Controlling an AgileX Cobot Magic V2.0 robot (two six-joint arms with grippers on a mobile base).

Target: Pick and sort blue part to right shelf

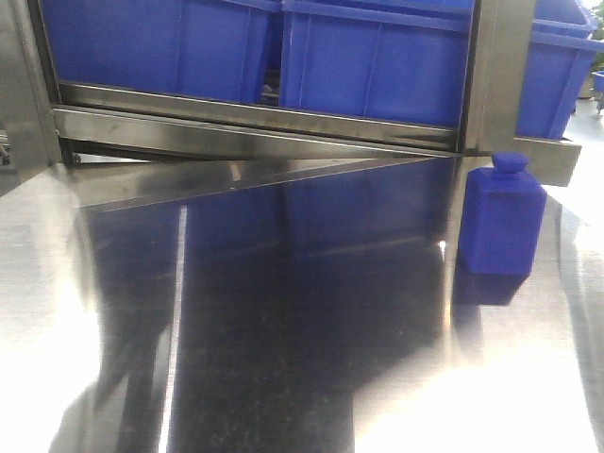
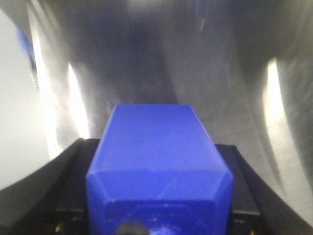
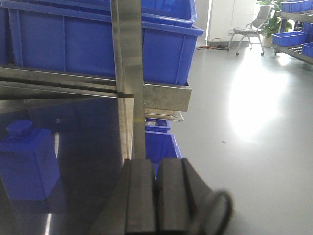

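Note:
A blue part (image 2: 156, 161), a block with bevelled edges, fills the left wrist view. My left gripper (image 2: 157, 145) is shut on it, with black fingers (image 2: 73, 166) at both its sides. Another blue part (image 1: 500, 222), bottle-shaped with a small cap, stands upright on the steel table (image 1: 283, 330) at the right, just under the right shelf's front rail (image 1: 283, 118). It also shows in the right wrist view as the blue part (image 3: 27, 164) at the left. My right gripper (image 3: 156, 164) is shut and empty, to the right of it. Neither gripper appears in the front view.
Large blue bins (image 1: 377, 57) sit on the right shelf above the rail. A steel upright post (image 3: 128, 58) stands just ahead of my right gripper. Beyond the table edge lie a lower blue bin (image 3: 161, 144), grey floor (image 3: 254, 122), a chair (image 3: 249, 29) and more racks (image 3: 293, 39).

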